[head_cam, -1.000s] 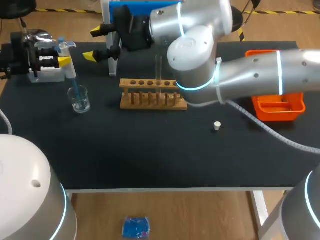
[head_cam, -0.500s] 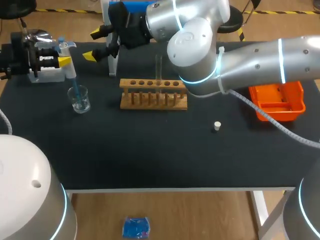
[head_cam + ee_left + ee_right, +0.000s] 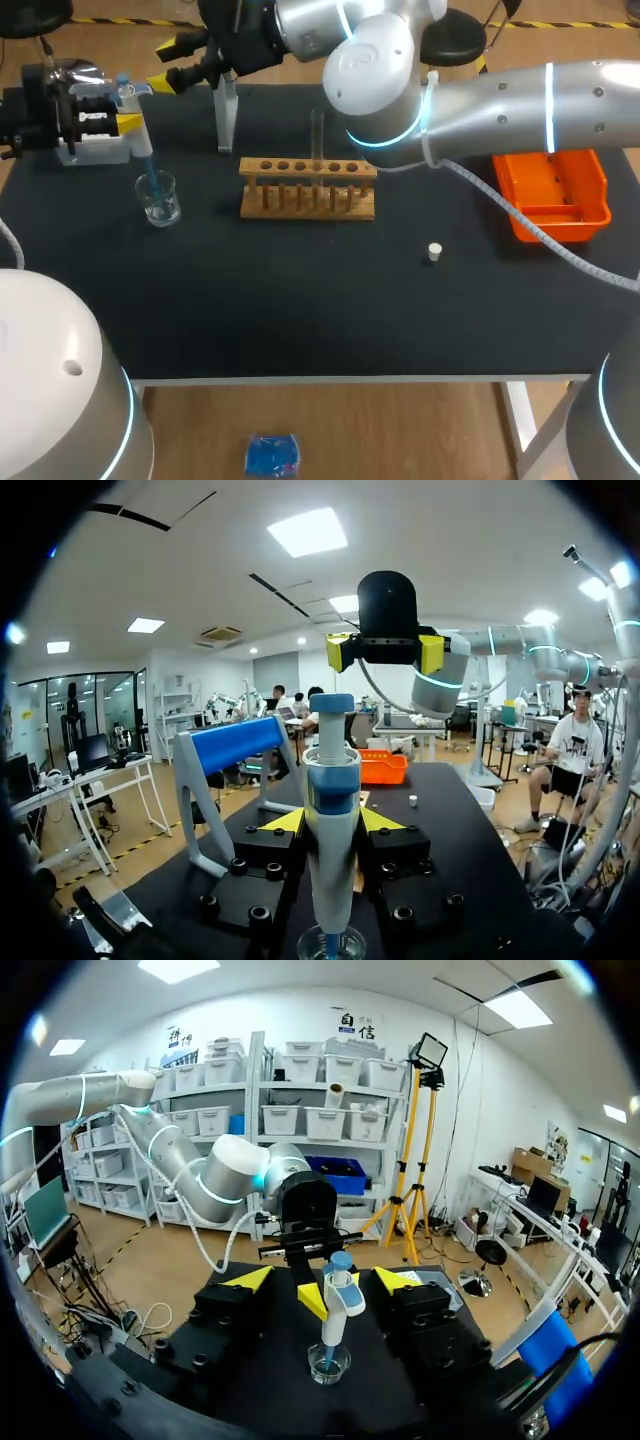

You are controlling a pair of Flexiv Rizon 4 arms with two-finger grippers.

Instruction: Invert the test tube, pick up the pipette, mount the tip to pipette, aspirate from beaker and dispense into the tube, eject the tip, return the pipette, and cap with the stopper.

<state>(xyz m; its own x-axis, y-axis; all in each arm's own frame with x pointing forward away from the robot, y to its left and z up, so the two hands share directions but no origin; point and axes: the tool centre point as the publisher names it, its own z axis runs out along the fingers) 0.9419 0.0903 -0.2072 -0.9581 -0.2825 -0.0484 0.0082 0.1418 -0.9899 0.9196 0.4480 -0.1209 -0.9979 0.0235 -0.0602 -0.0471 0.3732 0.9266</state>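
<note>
My left gripper [image 3: 332, 822] clamps the pipette [image 3: 332, 785], dipped in the beaker [image 3: 160, 200], mid-left. My right gripper [image 3: 163, 65], upper left, stands wide

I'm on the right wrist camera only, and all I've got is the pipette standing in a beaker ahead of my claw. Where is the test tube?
Observer: In the head view the test tube stands upright in the wooden rack.
Operator: Is it capped?
Observer: No. The stopper lies by itself on the black tabletop, on the robot's right of the rack and nearer the robot.
Operator: And does the left claw actually grip the pipette?
Observer: Yes. The left wrist view shows the left claw with its yellow tips pressed against the pipette from both sides.
</note>
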